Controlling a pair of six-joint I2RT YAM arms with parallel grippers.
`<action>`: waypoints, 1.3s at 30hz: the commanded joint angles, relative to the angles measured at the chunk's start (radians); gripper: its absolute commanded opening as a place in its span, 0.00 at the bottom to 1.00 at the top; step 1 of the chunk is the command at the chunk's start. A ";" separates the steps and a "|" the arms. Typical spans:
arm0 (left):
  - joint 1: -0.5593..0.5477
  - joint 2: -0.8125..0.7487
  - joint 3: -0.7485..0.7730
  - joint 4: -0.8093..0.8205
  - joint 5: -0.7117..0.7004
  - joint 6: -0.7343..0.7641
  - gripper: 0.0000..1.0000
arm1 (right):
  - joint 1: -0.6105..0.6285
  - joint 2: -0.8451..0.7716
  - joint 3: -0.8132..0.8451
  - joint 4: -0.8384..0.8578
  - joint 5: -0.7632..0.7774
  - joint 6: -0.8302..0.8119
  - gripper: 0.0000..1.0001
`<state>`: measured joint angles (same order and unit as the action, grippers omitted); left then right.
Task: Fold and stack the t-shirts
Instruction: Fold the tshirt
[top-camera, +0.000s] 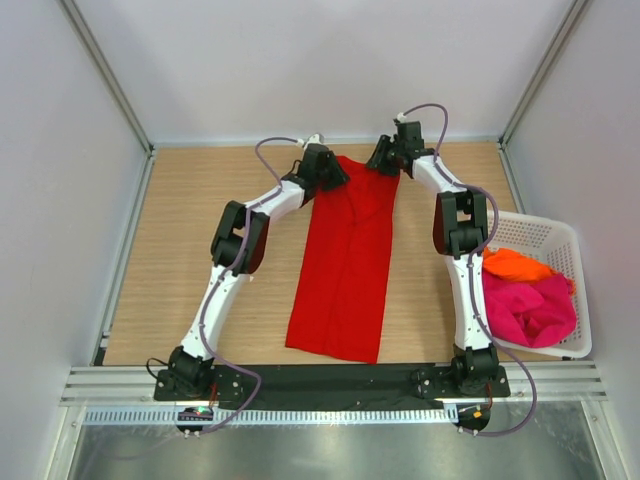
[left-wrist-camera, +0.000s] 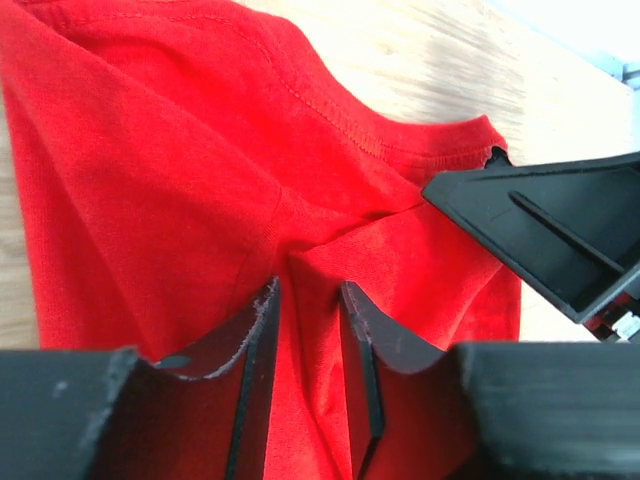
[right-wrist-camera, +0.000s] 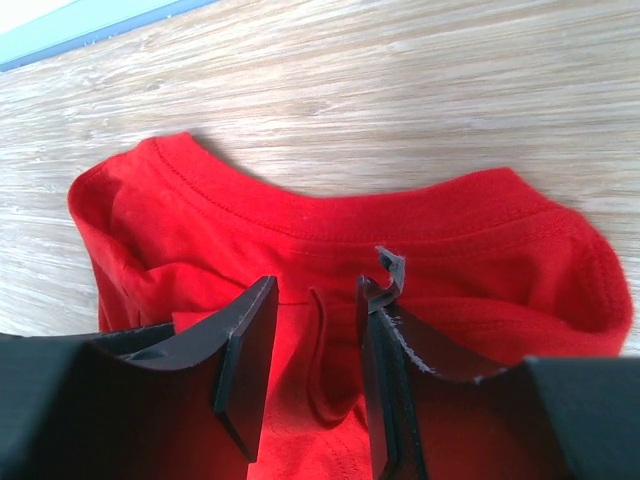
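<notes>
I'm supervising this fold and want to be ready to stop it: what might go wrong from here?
The right gripper straddles only a thin pleat of the red t-shirt by its collar, jaws apart; closing may catch one layer, and the folded strip could fall open when lifted. The left gripper works close beside it, so the two may bump. The right arm's elbow is near the white basket and might nudge it.

A t-shirt (top-camera: 345, 270) lies lengthwise down the middle of the surface (top-camera: 180, 260). The left gripper (top-camera: 335, 172) and right gripper (top-camera: 385, 160) are at its far end. At the right near edge, a basket (top-camera: 560, 240) holds two more t-shirts (top-camera: 530, 305).
</notes>
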<state>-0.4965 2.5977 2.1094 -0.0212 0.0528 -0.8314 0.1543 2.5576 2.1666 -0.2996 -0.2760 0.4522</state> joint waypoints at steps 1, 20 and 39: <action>-0.002 0.029 0.058 0.003 -0.024 -0.006 0.30 | -0.010 -0.008 0.006 0.039 -0.005 0.008 0.43; 0.010 -0.042 -0.008 0.043 -0.087 -0.025 0.00 | -0.027 -0.031 0.012 0.100 -0.040 0.016 0.01; 0.022 -0.059 -0.023 0.066 -0.082 -0.055 0.08 | -0.055 0.096 0.157 0.113 -0.098 0.079 0.31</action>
<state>-0.4862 2.5984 2.0808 0.0254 0.0017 -0.8871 0.1116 2.6465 2.2520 -0.1444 -0.3920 0.5301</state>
